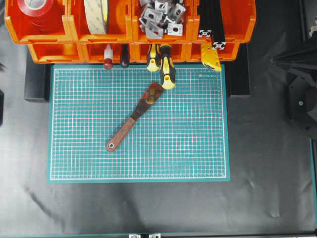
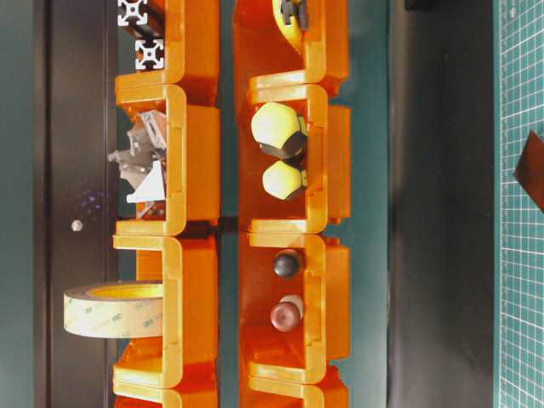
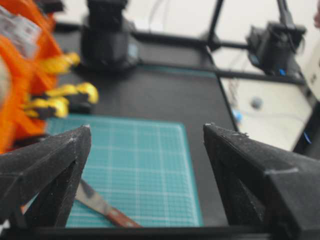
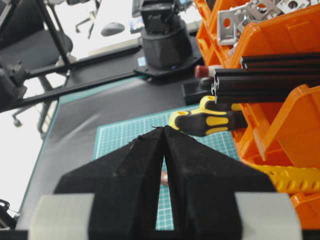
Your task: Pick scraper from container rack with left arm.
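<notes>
Scraper (image 1: 132, 120): lies flat on the green cutting mat (image 1: 198, 148), outside the bins. From overhead it runs on a slant, the wooden handle with its hole toward the lower left, the rusty blade up and to the right.
Blade tip: touches, or slips just under, the yellow-and-black screwdriver handle (image 1: 167, 66) that sticks out of the lower bins; I cannot tell which.
Container rack (image 1: 130, 29): a row of orange bins along the top edge of the mat.
Only overhead: the whole scraper at once, a red tape roll (image 1: 35, 9) in the upper bins.
Only table-level: the two tiers seen end-on, the butt ends of two yellow handles (image 2: 278, 129), a small red knob (image 2: 285, 316), a dark knob (image 2: 286, 264). Of the scraper only a dark corner of blade (image 2: 531, 170) pokes in at the right edge.
Left gripper (image 3: 147, 137): seen only by its own wrist camera. Fingers (image 3: 55, 170) spread wide with nothing between them, off to the side of the mat. Part of the scraper (image 3: 102, 205) shows below the left-hand finger, not touching it.
Right gripper (image 4: 164, 129): seen by its own wrist camera and from overhead. Fingers (image 4: 200, 170) pressed together to a thin slit, holding nothing, near the rack's right end, where a screwdriver (image 4: 207, 122) juts out.
Overhead gap: the left gripper does not appear there, only the dark right gripper (image 1: 299, 94) at the right edge.
</notes>
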`<state>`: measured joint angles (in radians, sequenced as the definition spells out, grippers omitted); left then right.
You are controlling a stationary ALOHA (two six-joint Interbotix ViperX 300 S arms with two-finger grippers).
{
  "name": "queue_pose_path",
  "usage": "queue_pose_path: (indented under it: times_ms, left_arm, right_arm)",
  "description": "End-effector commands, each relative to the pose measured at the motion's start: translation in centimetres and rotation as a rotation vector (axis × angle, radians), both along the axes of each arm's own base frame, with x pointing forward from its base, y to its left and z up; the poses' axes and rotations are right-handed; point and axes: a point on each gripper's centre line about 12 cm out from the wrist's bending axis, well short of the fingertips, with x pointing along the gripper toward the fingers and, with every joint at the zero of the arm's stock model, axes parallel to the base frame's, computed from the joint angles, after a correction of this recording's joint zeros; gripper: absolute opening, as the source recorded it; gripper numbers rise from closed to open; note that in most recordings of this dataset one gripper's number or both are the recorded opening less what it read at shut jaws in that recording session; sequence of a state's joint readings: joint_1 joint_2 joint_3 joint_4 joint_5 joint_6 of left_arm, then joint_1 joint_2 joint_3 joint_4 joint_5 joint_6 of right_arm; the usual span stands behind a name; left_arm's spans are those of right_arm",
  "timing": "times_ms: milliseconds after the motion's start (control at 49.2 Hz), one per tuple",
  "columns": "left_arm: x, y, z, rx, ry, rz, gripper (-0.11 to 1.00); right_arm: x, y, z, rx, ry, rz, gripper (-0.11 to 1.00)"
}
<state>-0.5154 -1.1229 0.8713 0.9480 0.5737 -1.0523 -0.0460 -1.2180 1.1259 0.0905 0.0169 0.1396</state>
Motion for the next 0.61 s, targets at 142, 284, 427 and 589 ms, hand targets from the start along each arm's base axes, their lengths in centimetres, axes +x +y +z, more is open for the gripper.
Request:
queue_pose_path:
  times_ms: [142,284,427,589]
  left_arm:
    - [-2.0,2.0,0.3,-0.004,-0.055,0.064,0.88]
    - [-2.9,2.6,-0.7,-0.011,-0.067,0.077,0.88]
    - [-3.4,3.1,-1.3,-0.013,-0.073,0.098,0.88]
    - [-3.5,3.5,-1.4,-0.012,-0.081,0.124,0.87]
  right_arm:
    - [0.0,0.0,1.4,0.000,-0.032,0.000,0.00]
    - [0.0,0.0,1.5,0.000,-0.037,0.000,0.00]
    - [-0.1,0.0,1.5,0.000,-0.038,0.000,0.00]
    - [-0.1,0.0,1.6,0.000,-0.041,-0.002,0.00]
